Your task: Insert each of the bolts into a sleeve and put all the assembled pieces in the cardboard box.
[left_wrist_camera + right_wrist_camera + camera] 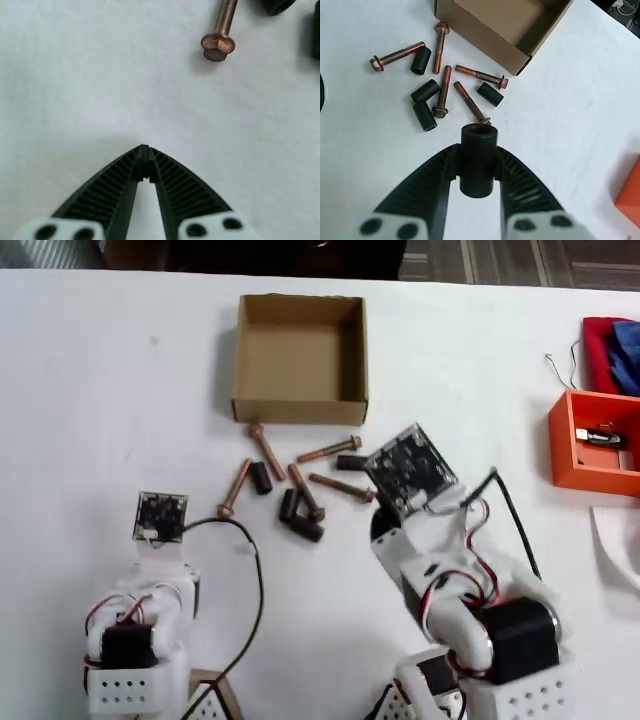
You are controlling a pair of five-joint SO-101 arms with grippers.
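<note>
The right gripper (pixel 478 152) is clamping a black sleeve (pixel 479 135) between its fingers, with one open end of the sleeve showing to the wrist camera. It is holding the sleeve at the near side of the pile; whether the sleeve is touching the table (pixel 120 370) cannot be told. In the high view the right arm (pixel 470 605) is leaning forward and inward from its base at the near edge, and its wrist board (pixel 412 472) is hanging beside the pile.

Beyond the held sleeve, five copper bolts (pixel 442 90) are lying flat at different angles. Four loose sleeves (pixel 425 90) are lying on their sides among them. The cardboard box (pixel 300 408) is sitting open-topped on the far side of the pile, close to the farthest bolts.

The left gripper (pixel 144 152) is pressed closed, tip to tip, and pointing down at bare table. The left arm (pixel 135 640) is sitting folded back over its own base, off to the side of the pile. The hex head of the nearest bolt (pixel 218 46) is lying ahead of its tips, apart from them.
</note>
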